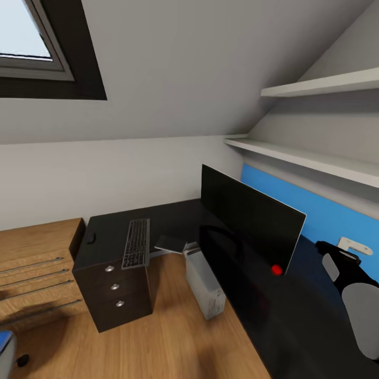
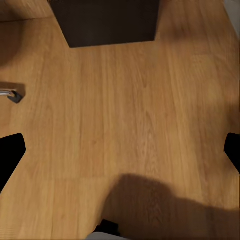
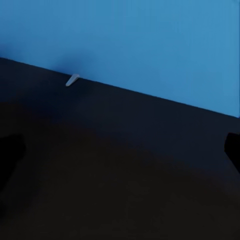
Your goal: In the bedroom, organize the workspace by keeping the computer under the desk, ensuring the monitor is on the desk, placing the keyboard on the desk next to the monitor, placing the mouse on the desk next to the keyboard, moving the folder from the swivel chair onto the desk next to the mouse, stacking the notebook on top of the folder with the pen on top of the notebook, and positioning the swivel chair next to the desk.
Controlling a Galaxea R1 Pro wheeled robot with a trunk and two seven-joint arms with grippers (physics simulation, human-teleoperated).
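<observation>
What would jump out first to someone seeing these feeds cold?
The wide black monitor with its red light, standing on the glossy black desk in front of the blue wall panel. Next, the keyboard lying on the desk's far wing above the drawer unit, and the light-grey computer on the wood floor under the desk edge.

Evenly lit render, soft daylight from the skylight (image 1: 23,31) at upper left. Clean, noise-free, slightly soft all over. Mild wide-angle stretch at head view edges. Glossy black desk (image 1: 295,321) dim, faint reflection of the monitor (image 1: 250,216), red light (image 1: 276,270) glowing. Soft shadows under the shelves (image 1: 316,158). Left wrist view: broad blurry shadow on warm wood floor (image 2: 130,120). Right wrist view dark, bright blue wall panel (image 3: 140,45) smooth, flat.
</observation>
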